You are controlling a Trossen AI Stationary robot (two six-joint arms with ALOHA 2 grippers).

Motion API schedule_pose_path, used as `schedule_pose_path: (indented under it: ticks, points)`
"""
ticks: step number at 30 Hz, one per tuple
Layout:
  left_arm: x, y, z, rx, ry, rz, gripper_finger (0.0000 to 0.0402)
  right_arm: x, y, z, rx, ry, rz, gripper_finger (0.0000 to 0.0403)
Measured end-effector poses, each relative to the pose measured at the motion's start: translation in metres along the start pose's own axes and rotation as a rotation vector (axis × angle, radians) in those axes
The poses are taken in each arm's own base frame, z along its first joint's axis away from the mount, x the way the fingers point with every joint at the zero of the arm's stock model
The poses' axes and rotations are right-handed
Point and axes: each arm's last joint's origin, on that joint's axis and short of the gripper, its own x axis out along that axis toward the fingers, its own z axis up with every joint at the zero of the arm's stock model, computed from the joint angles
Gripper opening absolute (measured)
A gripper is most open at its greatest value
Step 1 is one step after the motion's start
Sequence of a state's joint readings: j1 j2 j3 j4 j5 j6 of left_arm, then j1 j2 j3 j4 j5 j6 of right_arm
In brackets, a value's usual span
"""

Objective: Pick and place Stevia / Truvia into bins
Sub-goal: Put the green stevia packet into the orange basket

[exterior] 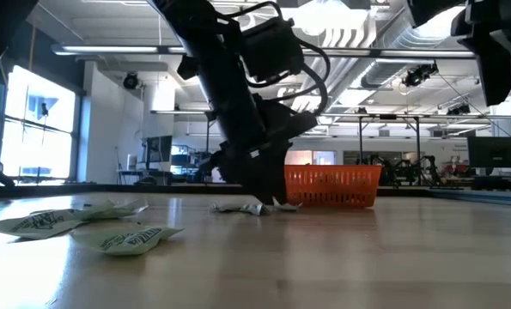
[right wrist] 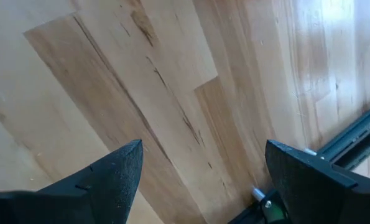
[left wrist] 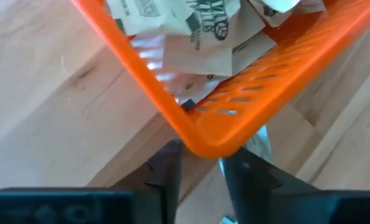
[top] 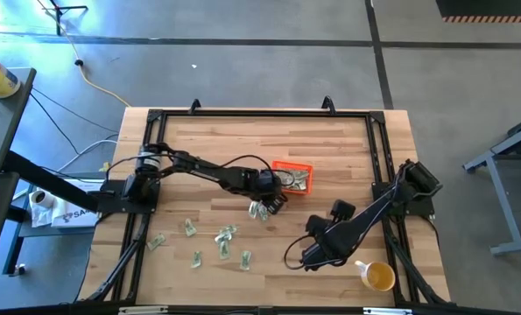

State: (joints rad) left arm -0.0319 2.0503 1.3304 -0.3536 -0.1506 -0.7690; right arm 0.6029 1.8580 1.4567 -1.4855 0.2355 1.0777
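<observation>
We see the left gripper [top: 271,199] right at the orange bin's [top: 292,166] corner, jaws narrow, whether pinching a sachet we cannot tell. Sachets [left wrist: 191,25] lie inside the bin; more sachets [top: 221,236] are scattered well away. The right gripper [right wrist: 200,180] waits far from it, jaws wide.

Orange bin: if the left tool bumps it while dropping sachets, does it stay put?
Probably not. The orange bin is a thin, perforated, low-walled basket, so likely light; it would probably slide on the smooth wooden table rather than tip. The few sachets inside add little weight. The left tool sits right at its corner.
</observation>
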Motion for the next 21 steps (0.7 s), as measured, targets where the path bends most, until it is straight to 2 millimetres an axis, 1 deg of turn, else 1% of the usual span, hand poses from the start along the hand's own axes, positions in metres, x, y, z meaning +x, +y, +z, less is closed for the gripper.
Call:
schedule_pose_path:
  ticks: [10, 12, 16, 19, 21]
  points:
    - [0.001, 0.001, 0.0, 0.166, -0.003, 0.024, 0.0022, 0.0, -0.003, -0.002, 0.097, 0.02, -0.037, 0.0327]
    - [0.0, 0.002, -0.001, 0.193, 0.009, 0.032, 0.0022, 0.0, -0.003, -0.003, 0.113, 0.021, -0.042, 0.0327]
    - [-0.01, 0.006, -0.004, 0.25, 0.069, 0.064, 0.0024, -0.002, -0.001, -0.009, 0.141, 0.015, -0.048, 0.0327]
    - [-0.025, 0.012, -0.007, 0.292, 0.113, 0.106, 0.0022, -0.004, 0.001, -0.016, 0.163, 0.011, -0.061, 0.0327]
    - [-0.04, 0.012, 0.0, 0.296, 0.075, 0.107, 0.0022, -0.005, 0.002, -0.022, 0.177, 0.008, -0.071, 0.0327]
